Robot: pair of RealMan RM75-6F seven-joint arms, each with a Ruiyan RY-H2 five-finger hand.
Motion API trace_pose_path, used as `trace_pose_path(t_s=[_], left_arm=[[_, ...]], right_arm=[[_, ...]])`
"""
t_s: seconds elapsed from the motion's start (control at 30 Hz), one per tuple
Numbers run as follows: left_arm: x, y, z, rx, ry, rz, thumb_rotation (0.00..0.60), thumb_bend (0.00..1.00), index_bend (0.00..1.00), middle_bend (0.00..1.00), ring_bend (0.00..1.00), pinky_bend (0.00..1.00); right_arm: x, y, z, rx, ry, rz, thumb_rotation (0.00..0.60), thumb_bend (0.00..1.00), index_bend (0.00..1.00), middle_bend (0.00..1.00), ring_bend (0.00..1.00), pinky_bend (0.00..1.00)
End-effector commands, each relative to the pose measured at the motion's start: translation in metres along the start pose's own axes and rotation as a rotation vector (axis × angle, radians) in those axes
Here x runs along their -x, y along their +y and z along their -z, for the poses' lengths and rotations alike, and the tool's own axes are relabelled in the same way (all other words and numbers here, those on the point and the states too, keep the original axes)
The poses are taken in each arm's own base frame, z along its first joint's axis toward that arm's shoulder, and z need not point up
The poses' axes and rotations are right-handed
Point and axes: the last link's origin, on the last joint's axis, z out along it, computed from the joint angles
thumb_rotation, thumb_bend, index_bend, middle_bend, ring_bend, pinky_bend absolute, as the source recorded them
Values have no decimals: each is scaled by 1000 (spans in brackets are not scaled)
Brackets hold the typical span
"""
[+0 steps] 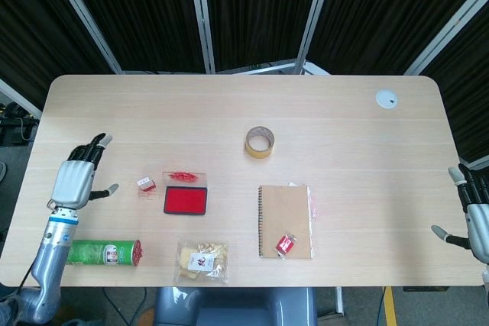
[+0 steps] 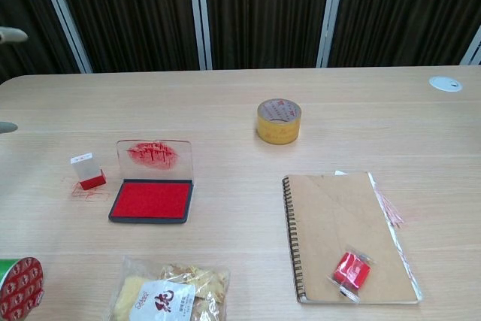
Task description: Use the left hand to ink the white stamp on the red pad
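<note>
The white stamp [image 1: 145, 184] [image 2: 89, 171] with a red base stands on the table just left of the red ink pad [image 1: 185, 200] [image 2: 151, 199], on faint red marks. The pad's clear lid [image 2: 154, 158] is tipped up behind it. My left hand [image 1: 76, 176] is open, fingers spread, well left of the stamp and apart from it; the chest view shows only its fingertips [image 2: 9, 34] at the left edge. At the table's right edge hangs my right hand [image 1: 472, 219], open and holding nothing.
A green can [image 1: 103, 252] lies near the front left edge, beside a snack bag [image 1: 202, 259]. A tape roll [image 1: 260, 142] sits mid-table. A brown notebook [image 1: 285, 219] carries a small red packet [image 1: 286, 244]. A white disc [image 1: 386, 98] lies far right.
</note>
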Motion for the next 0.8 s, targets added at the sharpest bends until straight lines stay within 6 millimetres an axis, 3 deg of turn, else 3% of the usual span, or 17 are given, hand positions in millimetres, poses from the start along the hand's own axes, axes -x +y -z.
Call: trace_pose_path(t_s=[0.03,0.17,0.27,0.8], left_arm=[[-44,-8,52,-80,22,-132,600,0,0,0,0,0],[-61,-8,78,-133,-23,-146,600,0,0,0,0,0],[-65,-8,85,-142,-48,-157,600,0,0,0,0,0],[-76,-16,87,-146,-40,-132,600,0,0,0,0,0]], right_arm=[[-3,-1,2,-7,10,-13,600,0,0,0,0,0],[-9,-3,2,-16,29,-35,600,0,0,0,0,0],[-11,-3,2,-19,34,-43,600,0,0,0,0,0],[-11,-7,1,-32,37,-32,600,0,0,0,0,0]])
